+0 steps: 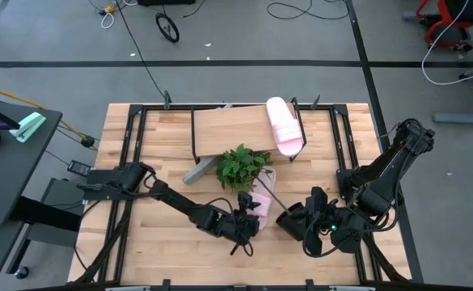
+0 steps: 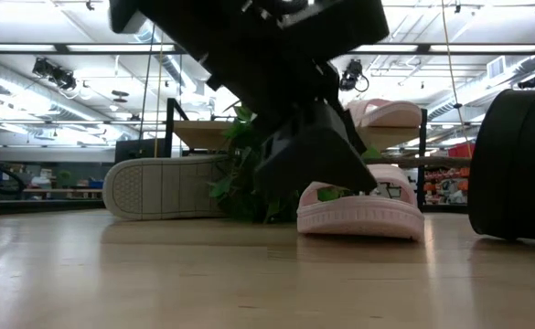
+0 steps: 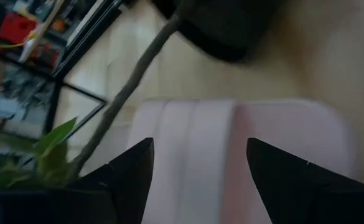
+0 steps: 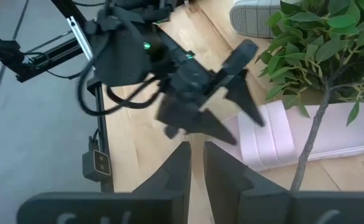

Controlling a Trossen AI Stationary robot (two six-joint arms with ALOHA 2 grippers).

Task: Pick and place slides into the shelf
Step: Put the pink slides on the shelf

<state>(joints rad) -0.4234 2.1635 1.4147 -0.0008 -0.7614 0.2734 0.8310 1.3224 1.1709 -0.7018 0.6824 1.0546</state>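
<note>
A pale pink slide (image 1: 262, 204) lies sole-down on the table just near of the plant; it also shows in the low view (image 2: 363, 210). My left gripper (image 3: 197, 168) is open right over it, both fingers above it, and I see no touch. It also shows in the high view (image 1: 244, 222). A second pink slide (image 1: 285, 127) lies on the right end of the shelf's plank top (image 1: 228, 129). A grey slide (image 2: 162, 187) stands on its edge beside the shelf. My right gripper (image 4: 197, 162) is shut and empty at the near right (image 1: 310, 220).
The leafy plant (image 1: 240, 166) lies between the shelf and the pink slide on the table. Its thin stem (image 4: 312, 130) crosses over that slide toward the black pot (image 2: 514, 164), which lies on its side close to my right gripper. Bare tabletop lies at the near left.
</note>
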